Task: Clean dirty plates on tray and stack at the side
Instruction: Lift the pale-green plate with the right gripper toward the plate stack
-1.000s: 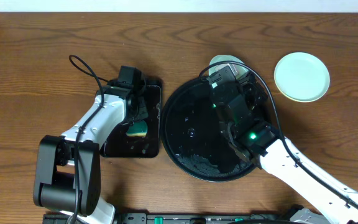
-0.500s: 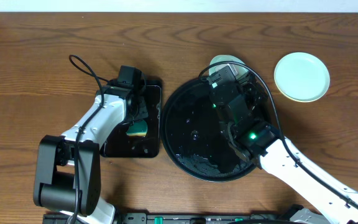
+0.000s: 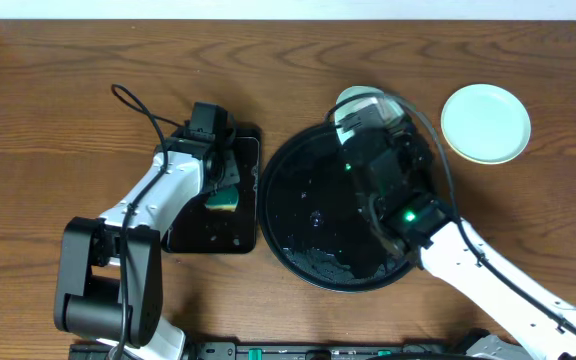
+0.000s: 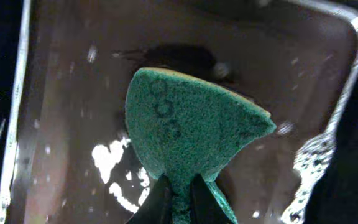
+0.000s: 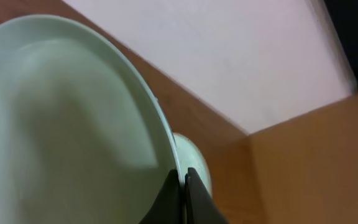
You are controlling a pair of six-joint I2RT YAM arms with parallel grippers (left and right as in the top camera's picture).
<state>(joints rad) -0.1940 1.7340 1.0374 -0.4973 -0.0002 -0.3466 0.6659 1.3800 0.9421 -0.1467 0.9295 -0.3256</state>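
Shifting sponge [image 4: 191,124] in left jaws, plate [image 5: 73,124] still gripped

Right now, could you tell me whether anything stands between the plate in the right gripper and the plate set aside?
Nothing visible does. The right gripper pinches the held plate by its rim at the round tray's far edge; bare table lies between it and the side plate, crossed only by the arm's own cable.
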